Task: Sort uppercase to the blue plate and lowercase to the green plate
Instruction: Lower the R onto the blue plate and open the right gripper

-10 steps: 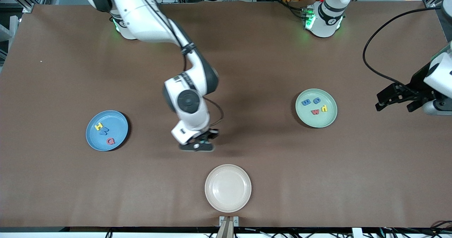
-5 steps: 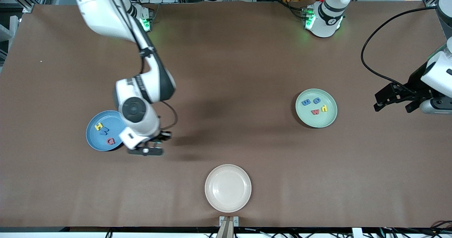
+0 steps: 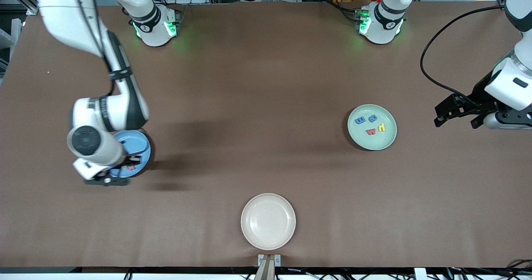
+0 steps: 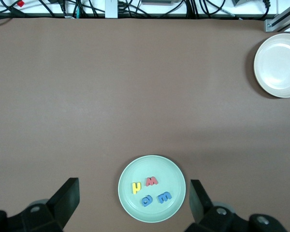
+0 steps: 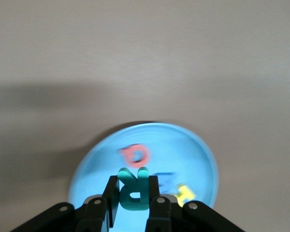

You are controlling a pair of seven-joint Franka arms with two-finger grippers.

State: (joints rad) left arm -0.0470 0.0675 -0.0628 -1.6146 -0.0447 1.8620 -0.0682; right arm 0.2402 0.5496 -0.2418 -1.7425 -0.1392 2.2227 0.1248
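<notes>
Teal R (image 5: 133,189), pinched upright in the right gripper (image 5: 133,200), hangs directly over the blue plate (image 5: 203,159) (left gripper (image 4: 130,205) waits, fingers wide).

Right arm (image 3: 104,118) covers most of blue plate (image 3: 141,145); letters there mostly hidden in front view. Right wrist view: plate and letters blurred. Left arm (image 3: 509,84) cut by frame edge.

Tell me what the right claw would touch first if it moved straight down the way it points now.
Probably the blue plate: the right claw, shut on the teal R, hangs over it, near the red Q.
</notes>
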